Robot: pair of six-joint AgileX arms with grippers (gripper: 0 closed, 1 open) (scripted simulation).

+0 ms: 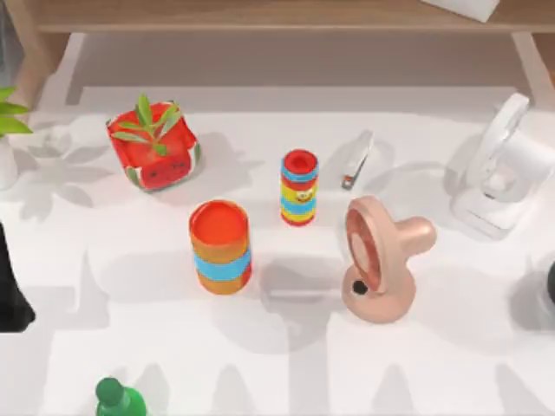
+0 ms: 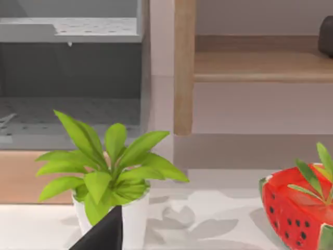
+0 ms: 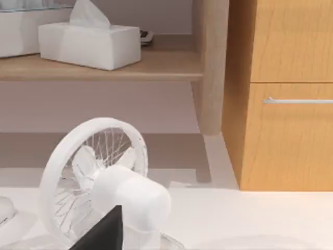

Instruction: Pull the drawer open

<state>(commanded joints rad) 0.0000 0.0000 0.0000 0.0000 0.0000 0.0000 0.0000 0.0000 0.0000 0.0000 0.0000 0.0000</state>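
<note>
Wooden drawer (image 3: pixel 291 140) apparently closed

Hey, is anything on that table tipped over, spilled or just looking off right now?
Only the stapler lies flat, as staplers do. The orange cup, striped bottle, pink fan, white fan and watermelon planter stand upright. Nothing looks spilled or broken.

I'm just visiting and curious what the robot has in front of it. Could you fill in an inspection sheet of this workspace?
Surface: white table.
Job's things: wooden drawer with metal handle, shut.
Clutter: watermelon planter, orange cup, striped cup, stapler, pink fan, white fan, green bottle, potted plant.
Grippers: left arm and right arm at the table's edges.
Cables: nothing seen.
Surroundings: wooden shelf with tissue box.
</note>
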